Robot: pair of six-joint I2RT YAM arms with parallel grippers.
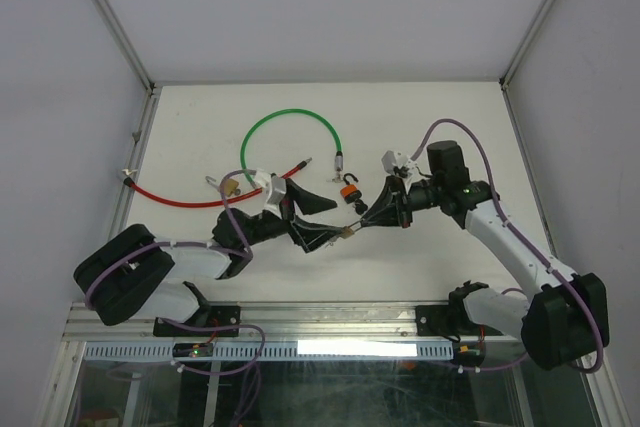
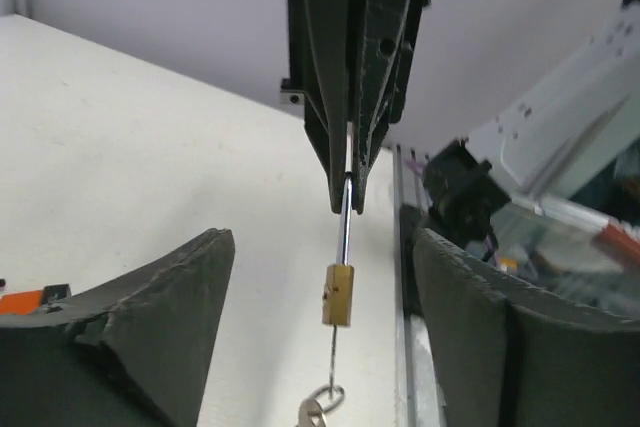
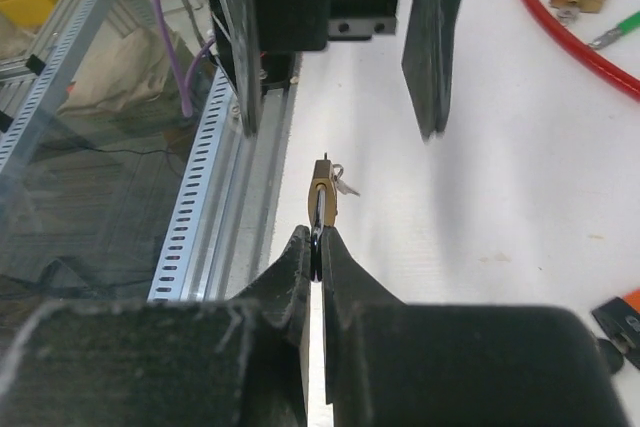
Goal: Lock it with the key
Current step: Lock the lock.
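A small brass padlock (image 2: 338, 295) hangs in the air by its steel shackle (image 2: 345, 222), pinched in my right gripper (image 3: 317, 237), which is shut on it. A thin key (image 2: 333, 349) sticks out of the padlock's underside, with a key ring (image 2: 325, 402) dangling from it. My left gripper (image 2: 323, 237) is open, one finger (image 2: 170, 307) on each side of the padlock and touching neither it nor the key. From the top view, the padlock (image 1: 347, 232) sits between both grippers near the table's middle front.
A red cable (image 1: 170, 197) with a second brass padlock (image 1: 232, 188) lies at the left. A green cable loop (image 1: 285, 127) lies behind. An orange padlock (image 1: 349, 192) rests just behind the grippers. The slotted metal rail (image 3: 200, 197) marks the table's near edge.
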